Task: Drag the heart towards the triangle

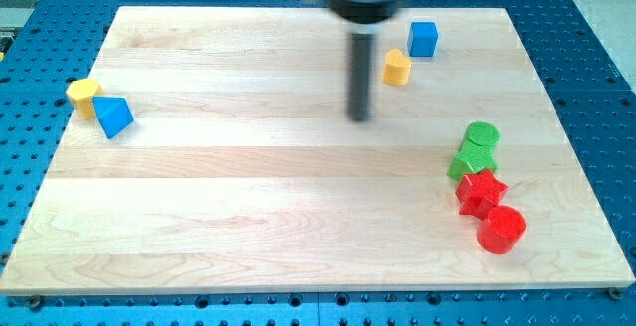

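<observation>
A yellow heart block [397, 68] lies near the view's top, right of centre. A blue triangle block [114, 117] lies at the far left of the wooden board [248, 207]. My tip [359, 118] touches the board a little to the lower left of the heart, with a small gap between them. The triangle is far to the left of the tip.
A blue cube [423, 39] sits just upper right of the heart. A yellow hexagon-like block [83, 92] touches the triangle's upper left. At the right stand a green cylinder [482, 135], green star [467, 163], red star [481, 193] and red cylinder [501, 230].
</observation>
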